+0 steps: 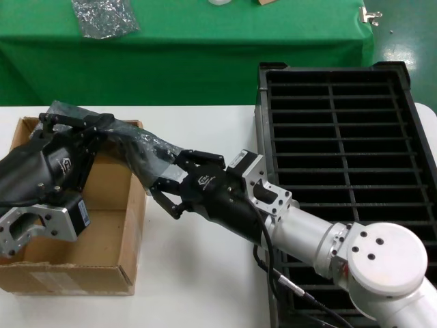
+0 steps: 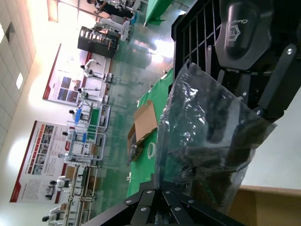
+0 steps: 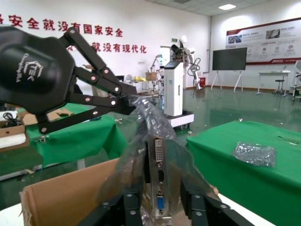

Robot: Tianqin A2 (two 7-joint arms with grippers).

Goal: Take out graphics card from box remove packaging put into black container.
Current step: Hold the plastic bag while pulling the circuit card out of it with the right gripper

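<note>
The graphics card (image 3: 159, 181) is out of the box (image 1: 102, 225) but inside the packaging (image 1: 140, 152) — left gripper (image 1: 68, 123) pinches it, right gripper (image 1: 171, 179) is open around it; the black container (image 1: 341, 164) waits.

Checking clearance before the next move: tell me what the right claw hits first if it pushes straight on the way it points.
The right claw points at the packaging, which is already between its open fingers. Straight on, it would likely meet the left claw holding the bag's other end above the box, though depth is uncertain.

Robotics lab or exhibition hall: polished floor, wall posters (image 2: 51, 161), green-draped tables (image 3: 254, 181), wall screen (image 3: 229, 59).
</note>
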